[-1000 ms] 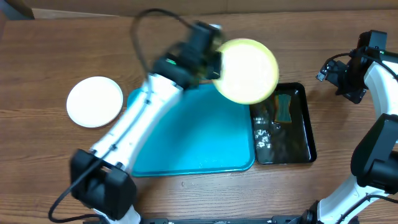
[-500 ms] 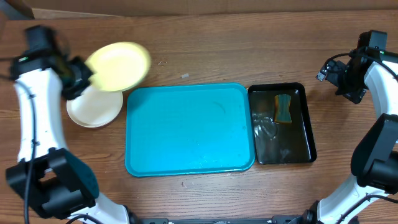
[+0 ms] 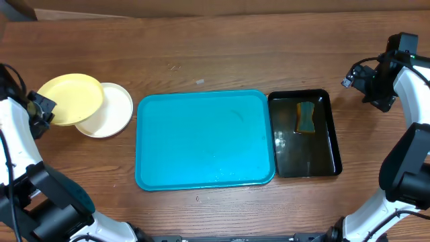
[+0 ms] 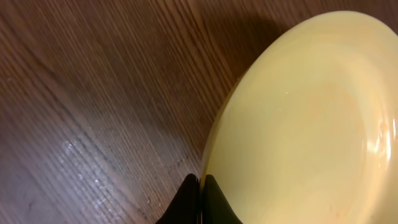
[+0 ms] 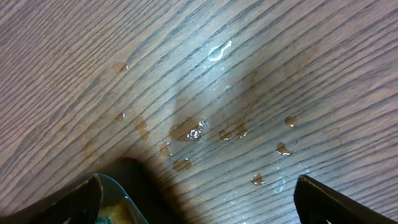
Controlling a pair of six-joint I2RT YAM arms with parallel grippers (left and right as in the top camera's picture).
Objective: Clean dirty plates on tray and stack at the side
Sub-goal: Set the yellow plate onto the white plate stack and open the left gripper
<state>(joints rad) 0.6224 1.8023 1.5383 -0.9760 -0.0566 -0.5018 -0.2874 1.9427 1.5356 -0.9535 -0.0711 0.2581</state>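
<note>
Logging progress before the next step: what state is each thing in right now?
yellow plate, gripped at its rim, overlapping the white plate's left edge.
white plate, flat on the table, left of the tray.
tray, no plates on it.
black tray, holding liquid and a sponge.
left gripper, shut on the yellow plate.
right gripper, open, empty, over wet table.

A brown wood-grain tabletop fills nearly the whole overhead view, its grain running left to right. Along the top edge of the frame runs a paler tan strip; what it is cannot be told. Small pale specks lie on the wood above centre. In the right wrist view, water droplets dot the wood at centre and right, catching light. In the left wrist view a soft whitish sheen lies at lower left.
</note>
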